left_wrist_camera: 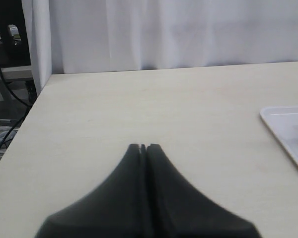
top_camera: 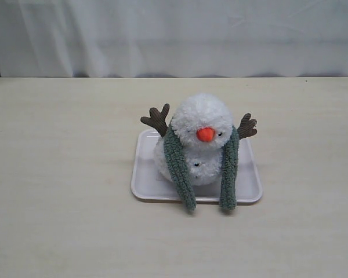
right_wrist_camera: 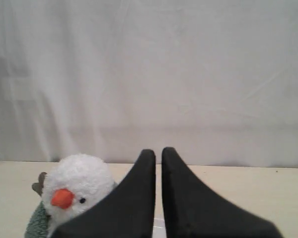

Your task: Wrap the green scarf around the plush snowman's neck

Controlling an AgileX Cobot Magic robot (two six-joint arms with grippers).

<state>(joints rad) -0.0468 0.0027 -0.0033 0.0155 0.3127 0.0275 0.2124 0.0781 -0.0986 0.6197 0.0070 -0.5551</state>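
We see one plush snowman upright on the tray, one green scarf hanging lengthwise down its front; left hand, right hand both closed, empty.

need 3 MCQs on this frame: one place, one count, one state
1. Where does the plush snowman sit? A on the tray B on bare table C against the curtain
2. How many green scarf ends hang down its front? A one B two C none
3. The right gripper is: A shut, empty B shut on the scarf C wide open

A: tray rim shows around it. B: one strip each side of the nose. A: fingers together, nothing between.
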